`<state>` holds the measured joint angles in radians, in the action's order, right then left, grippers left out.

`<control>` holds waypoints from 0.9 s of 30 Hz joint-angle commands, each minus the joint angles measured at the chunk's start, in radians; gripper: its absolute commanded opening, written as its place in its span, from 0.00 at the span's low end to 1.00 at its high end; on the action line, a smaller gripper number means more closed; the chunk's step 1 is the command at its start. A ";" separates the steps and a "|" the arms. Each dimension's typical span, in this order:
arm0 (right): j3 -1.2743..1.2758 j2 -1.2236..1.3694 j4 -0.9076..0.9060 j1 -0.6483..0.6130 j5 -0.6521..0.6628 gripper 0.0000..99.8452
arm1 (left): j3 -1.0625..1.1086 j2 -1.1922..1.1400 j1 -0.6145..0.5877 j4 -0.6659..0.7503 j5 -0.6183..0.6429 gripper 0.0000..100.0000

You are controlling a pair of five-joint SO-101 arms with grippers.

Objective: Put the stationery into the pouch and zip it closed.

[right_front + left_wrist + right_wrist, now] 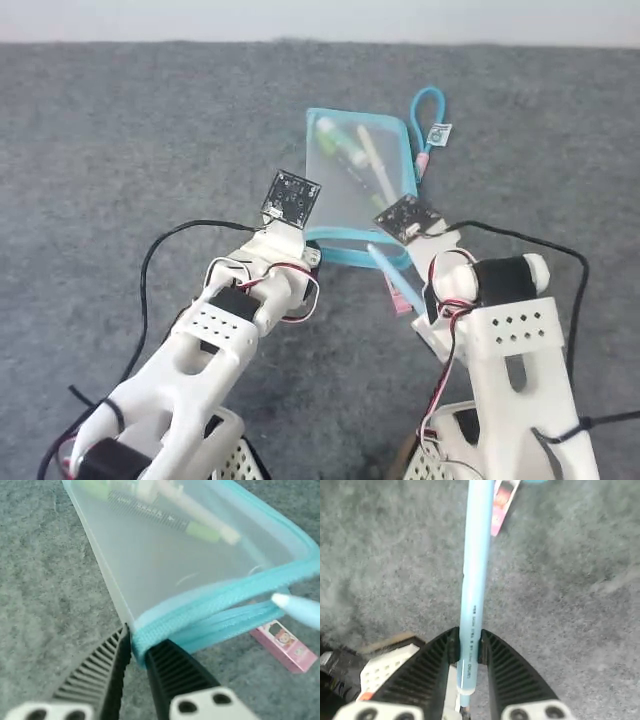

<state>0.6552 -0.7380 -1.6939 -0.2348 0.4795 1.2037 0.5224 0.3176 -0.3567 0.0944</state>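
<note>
Pouch corner (142,636) between left fingers (107,665), blue pen (474,580) between right fingers (432,666)

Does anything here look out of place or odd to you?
Only a pink eraser, lying on the grey mat just outside the pouch by its open zipper edge, while pens are already inside. Nothing looks spilled or damaged.

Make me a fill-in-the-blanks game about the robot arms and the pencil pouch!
1. The left pincer is ____ on a corner of the see-through plastic pouch with a turquoise zip.
2. The right pincer holds a long light ____ pen.
3. The pink rectangular eraser lies ____ the pouch, on the grey carpet.
Missing words: shut; blue; outside.
</note>
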 commanded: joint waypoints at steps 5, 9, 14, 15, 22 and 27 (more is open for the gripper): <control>-0.026 0.116 0.101 -0.039 -0.063 0.01 | -0.019 0.021 0.015 0.032 0.008 0.01; -0.074 0.251 0.142 -0.061 -0.072 0.01 | -0.019 0.021 0.015 0.032 0.008 0.01; -0.146 0.305 0.140 -0.054 -0.104 0.01 | -0.019 0.020 0.015 0.032 0.008 0.01; -0.157 0.289 0.128 -0.047 -0.101 0.01 | -0.019 0.018 0.015 0.032 0.008 0.01; -0.121 0.051 -0.048 -0.041 0.052 0.01 | -0.019 0.017 0.015 0.035 -0.031 0.01; -0.014 -0.019 -0.093 -0.039 0.146 0.01 | -0.019 0.020 0.015 0.035 -0.031 0.01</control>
<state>0.6091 -0.7058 -1.7492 -0.2823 0.5577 1.2037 0.5224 0.3176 -0.3567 0.0775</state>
